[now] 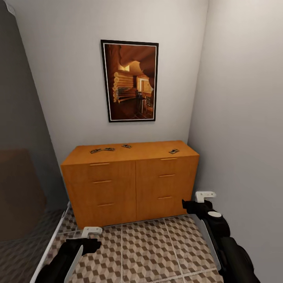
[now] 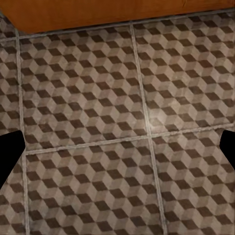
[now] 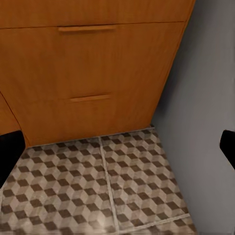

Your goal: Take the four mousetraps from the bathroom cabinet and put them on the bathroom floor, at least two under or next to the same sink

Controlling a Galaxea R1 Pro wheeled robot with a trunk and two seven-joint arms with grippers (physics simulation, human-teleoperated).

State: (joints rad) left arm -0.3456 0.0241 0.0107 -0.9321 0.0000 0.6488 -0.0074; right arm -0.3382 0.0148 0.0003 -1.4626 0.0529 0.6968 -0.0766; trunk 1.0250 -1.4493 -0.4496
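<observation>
The orange-brown cabinet (image 1: pixel 129 184) stands against the far wall on the cube-patterned bathroom floor (image 1: pixel 145 251). Several mousetraps lie on its flat top: a pair at the left, one mousetrap (image 1: pixel 94 151) beside another mousetrap (image 1: pixel 109 149), a third mousetrap (image 1: pixel 126 146) near the middle, and one more mousetrap (image 1: pixel 174 151) at the right. My left gripper (image 1: pixel 91 232) hangs low over the floor tiles (image 2: pixel 98 107), open and empty. My right gripper (image 1: pixel 205 195) is open in front of the cabinet's lower right drawers (image 3: pixel 88 63), well below the top.
A framed picture (image 1: pixel 129 80) hangs above the cabinet. A grey wall (image 1: pixel 243 137) runs close along the right side, next to the cabinet's end (image 3: pixel 205 88). A dark translucent panel (image 1: pixel 19 165) with a white floor rail (image 1: pixel 53 243) closes off the left.
</observation>
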